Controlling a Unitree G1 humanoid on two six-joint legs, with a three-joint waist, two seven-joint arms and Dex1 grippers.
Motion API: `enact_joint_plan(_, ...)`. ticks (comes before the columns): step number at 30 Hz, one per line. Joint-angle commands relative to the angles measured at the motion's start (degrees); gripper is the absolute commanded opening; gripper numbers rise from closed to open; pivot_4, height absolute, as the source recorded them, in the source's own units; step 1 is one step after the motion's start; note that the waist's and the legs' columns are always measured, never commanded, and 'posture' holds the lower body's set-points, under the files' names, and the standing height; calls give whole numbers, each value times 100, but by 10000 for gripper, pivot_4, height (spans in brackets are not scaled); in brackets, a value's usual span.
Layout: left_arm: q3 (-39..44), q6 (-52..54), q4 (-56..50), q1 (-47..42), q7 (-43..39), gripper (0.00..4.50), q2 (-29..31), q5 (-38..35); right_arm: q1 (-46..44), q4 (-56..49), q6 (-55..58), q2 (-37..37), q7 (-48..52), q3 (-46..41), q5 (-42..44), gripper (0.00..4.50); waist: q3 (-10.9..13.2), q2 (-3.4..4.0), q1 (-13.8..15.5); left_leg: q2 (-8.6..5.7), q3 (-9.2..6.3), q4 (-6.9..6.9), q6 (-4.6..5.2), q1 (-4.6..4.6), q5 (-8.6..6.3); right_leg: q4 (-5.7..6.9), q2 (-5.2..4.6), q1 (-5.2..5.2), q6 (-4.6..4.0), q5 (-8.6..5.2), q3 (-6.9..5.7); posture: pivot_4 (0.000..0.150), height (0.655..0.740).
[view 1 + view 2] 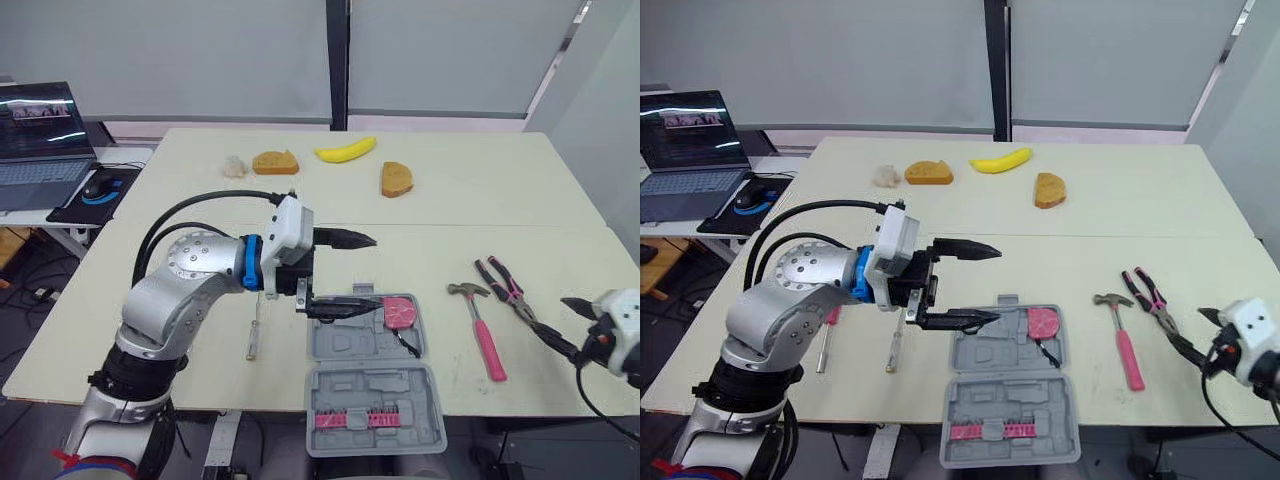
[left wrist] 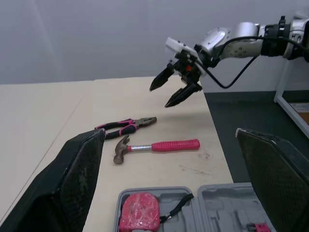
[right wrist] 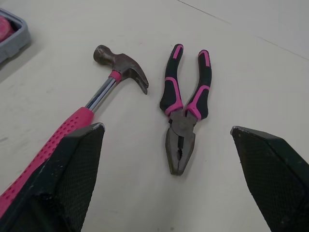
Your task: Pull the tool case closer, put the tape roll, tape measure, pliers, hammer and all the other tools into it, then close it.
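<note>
in the left eye view, the left claw (image 1: 365, 275) is held wide open and empty just above the open tool case (image 1: 350, 345), with what is taken for the pink tape measure (image 1: 400, 312) seated just beyond its lower fingertip. in the left wrist view, the right claw (image 2: 160, 96) is seen open and empty past the hammer (image 2: 159, 145) and pliers (image 2: 125, 128) on the counter (image 2: 48, 111). in the right wrist view, the pliers lie ahead between its fingers; a grasp across both handles near the pivot is judged best.
</note>
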Motion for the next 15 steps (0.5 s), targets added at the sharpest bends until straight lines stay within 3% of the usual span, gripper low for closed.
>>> enact_joint_plan(1,31,-100,-217,96,141,45000,-9,61,-557,940,-490,-6,-8,260,-247,44521,0,0,-1,0,1,1,0,2,0,0,0,2,0,0,0,1500,7400)
enact_joint_plan(7,132,66,-412,183,393,45000,-29,-89,-1421,2161,-846,141,-64,650,-422,44521,0,0,-13,1,0,2,0,3,1,0,2,4,-1,0,0,1500,7400)
enact_joint_plan(15,159,138,-486,196,481,45000,44,-120,-1853,3004,-1117,192,-232,994,-704,44521,-1,2,-14,-2,0,4,0,5,1,1,3,7,0,0,1,1500,7400)
